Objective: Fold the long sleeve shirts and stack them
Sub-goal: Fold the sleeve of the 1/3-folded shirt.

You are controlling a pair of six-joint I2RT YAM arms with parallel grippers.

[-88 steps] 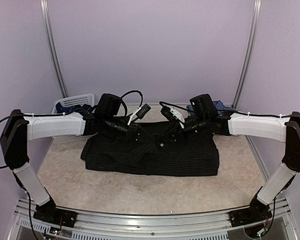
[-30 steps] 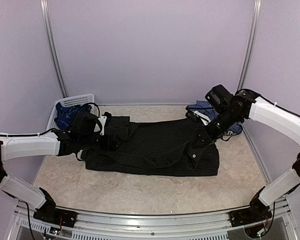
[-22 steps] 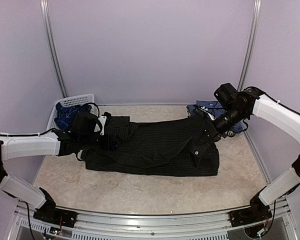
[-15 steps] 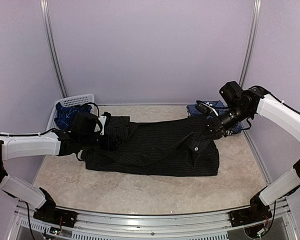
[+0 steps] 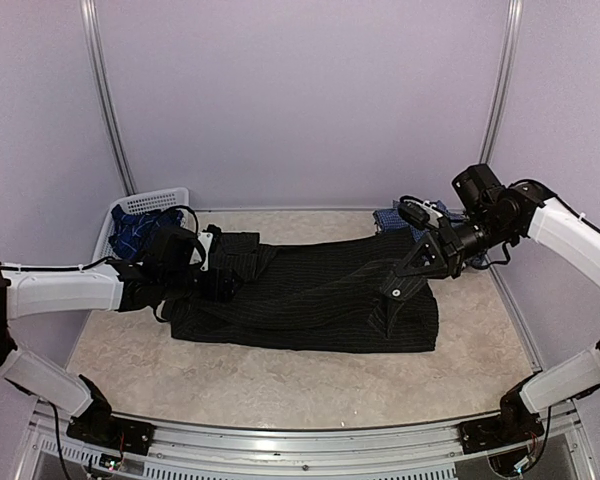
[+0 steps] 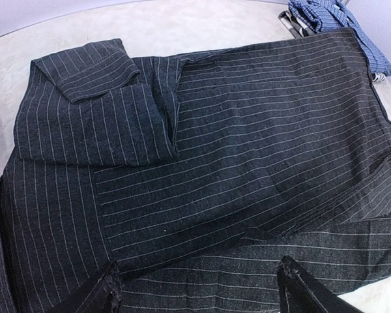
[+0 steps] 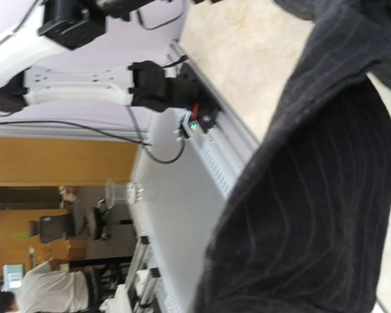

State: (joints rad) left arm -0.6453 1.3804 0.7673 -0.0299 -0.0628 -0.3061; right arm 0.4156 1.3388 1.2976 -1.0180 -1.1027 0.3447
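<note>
Lifting one sleeve of the black pinstriped shirt (image 5: 300, 300) for a fold

The shirt lies across the table's middle, left sleeve doubled over. The left gripper (image 6: 199, 282) hovers spread above that end, probably ready to pin it, while the right gripper (image 5: 412, 270) pinches the right cuff clear of the table. Behind sits the blue checked shirt (image 5: 395, 217). At far left, the white basket (image 5: 155, 200) holds the darker plaid shirt (image 5: 135, 228).
</note>
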